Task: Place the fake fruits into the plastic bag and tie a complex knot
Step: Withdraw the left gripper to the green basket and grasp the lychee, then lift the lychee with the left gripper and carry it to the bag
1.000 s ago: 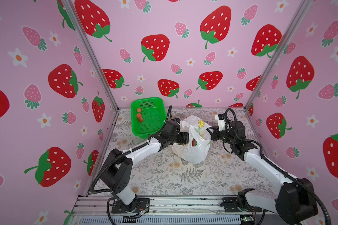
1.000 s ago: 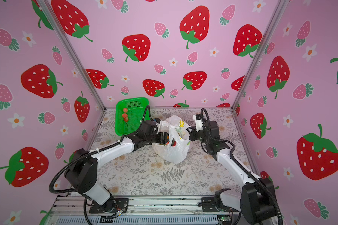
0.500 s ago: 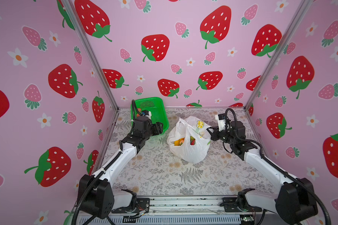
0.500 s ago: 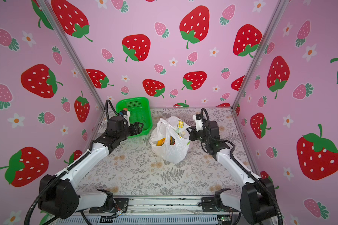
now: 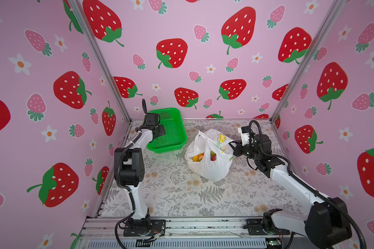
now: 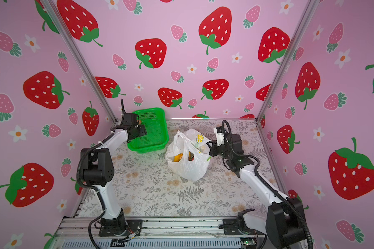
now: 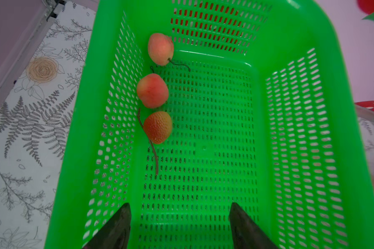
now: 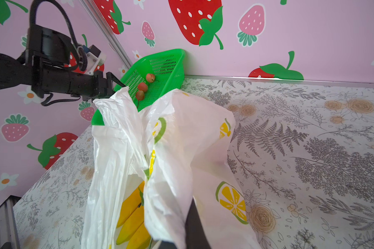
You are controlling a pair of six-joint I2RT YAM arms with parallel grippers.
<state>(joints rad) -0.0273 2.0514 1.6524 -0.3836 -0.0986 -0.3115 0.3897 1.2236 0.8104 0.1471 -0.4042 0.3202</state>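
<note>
left hand (image 7: 179,205) gapes empty over basket (image 7: 289,32); right hand (image 5: 232,146) pinches the plastic bag (image 5: 209,170).

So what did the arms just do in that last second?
The left gripper swung away from the plastic bag mouth, leftward to the green basket, and now hovers open over three small red fruits. Nothing was visibly picked up. The right gripper stayed clamped on the bag's edge; bag and basket kept their places.
</note>
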